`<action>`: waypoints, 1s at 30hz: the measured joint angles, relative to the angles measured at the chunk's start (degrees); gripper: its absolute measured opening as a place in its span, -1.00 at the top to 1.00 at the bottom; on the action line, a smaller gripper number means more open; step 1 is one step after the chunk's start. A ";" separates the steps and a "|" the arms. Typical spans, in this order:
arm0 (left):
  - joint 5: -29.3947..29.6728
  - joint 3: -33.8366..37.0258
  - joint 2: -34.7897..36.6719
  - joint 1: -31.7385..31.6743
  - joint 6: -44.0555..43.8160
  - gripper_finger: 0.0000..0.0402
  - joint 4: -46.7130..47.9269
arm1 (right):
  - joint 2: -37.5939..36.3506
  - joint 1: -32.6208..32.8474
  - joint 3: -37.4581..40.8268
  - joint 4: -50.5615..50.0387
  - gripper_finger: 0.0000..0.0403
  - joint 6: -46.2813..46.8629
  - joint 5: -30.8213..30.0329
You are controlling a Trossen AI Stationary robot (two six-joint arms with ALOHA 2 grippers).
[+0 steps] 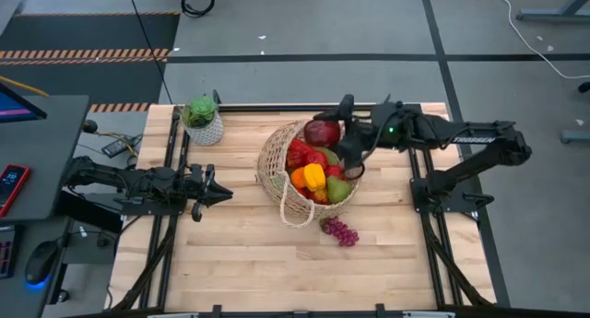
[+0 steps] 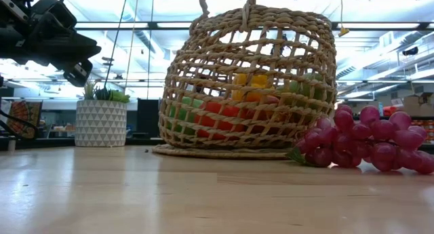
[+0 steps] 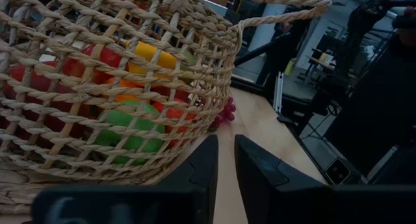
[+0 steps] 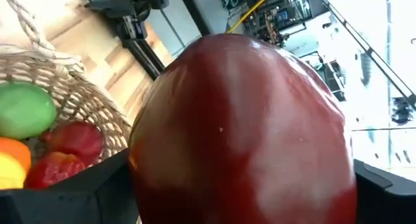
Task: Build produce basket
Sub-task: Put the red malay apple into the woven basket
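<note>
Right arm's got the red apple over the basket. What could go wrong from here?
1. The basket already holds produce; released from the right gripper, the red apple may bounce off the red peppers and out over the rim.
2. The apple sits near the far rim, so a drop could land outside.
3. The purple grapes lie on the table beside the basket, with room left for them.
</note>
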State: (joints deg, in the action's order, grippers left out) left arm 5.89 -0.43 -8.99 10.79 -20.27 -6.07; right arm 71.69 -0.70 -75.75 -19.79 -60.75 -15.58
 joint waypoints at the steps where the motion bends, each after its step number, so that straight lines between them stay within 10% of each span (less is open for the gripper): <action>1: 0.02 0.00 0.00 0.00 0.00 0.71 -0.02 | 0.10 0.68 0.00 -0.09 -0.79 0.10 -1.30; 30: 0.02 0.00 0.00 0.00 0.00 0.71 -0.02 | 0.53 3.46 0.00 -7.70 -0.79 85.53 -1.46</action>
State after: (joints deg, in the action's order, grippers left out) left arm 5.91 -0.43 -8.99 10.79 -20.28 -6.08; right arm 72.22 2.77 -75.75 -27.49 24.78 -17.04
